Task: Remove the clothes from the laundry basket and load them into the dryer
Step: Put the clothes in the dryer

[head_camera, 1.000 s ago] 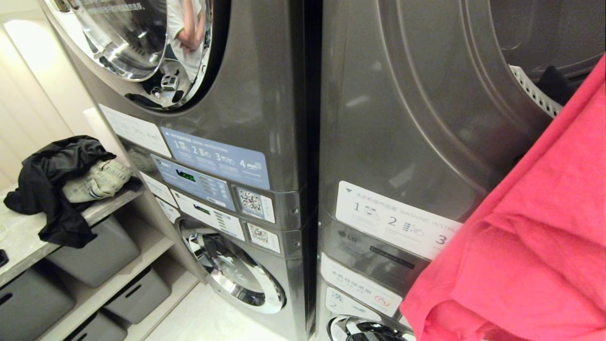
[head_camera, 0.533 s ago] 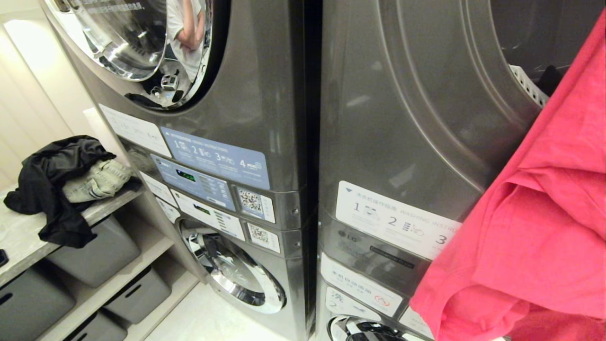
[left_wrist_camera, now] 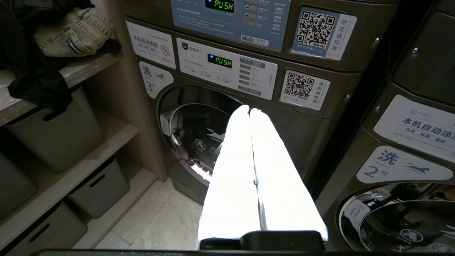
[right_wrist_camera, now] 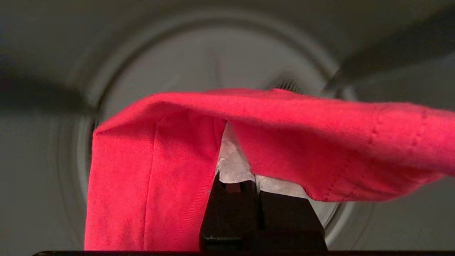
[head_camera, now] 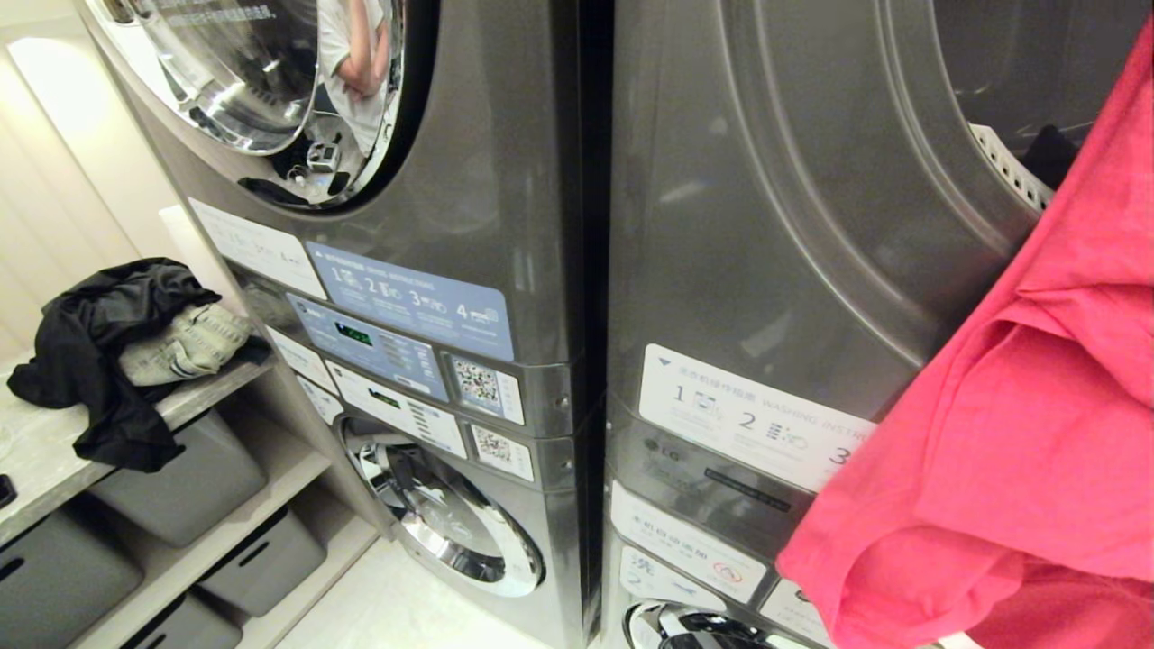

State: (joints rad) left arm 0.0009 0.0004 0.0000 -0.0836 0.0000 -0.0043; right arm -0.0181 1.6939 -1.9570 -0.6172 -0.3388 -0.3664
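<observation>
Machines fill my view: two stacked grey laundry units side by side. The right upper dryer (head_camera: 793,225) has its round opening at the top right, with a dark garment (head_camera: 1050,153) lying inside the drum. A red T-shirt (head_camera: 1019,433) hangs in front of that dryer, its upper edge reaching up across the opening. In the right wrist view my right hand (right_wrist_camera: 237,167) is clamped shut on a fold of this shirt and faces into the drum. On the far left, a shelf (head_camera: 36,451) carries a black garment (head_camera: 90,351) draped over pale jeans (head_camera: 185,342), with grey bins (head_camera: 171,487) beneath. My left hand (left_wrist_camera: 250,111) is parked low, fingers pressed together, empty, pointing at the lower left washer door (left_wrist_camera: 195,138).
</observation>
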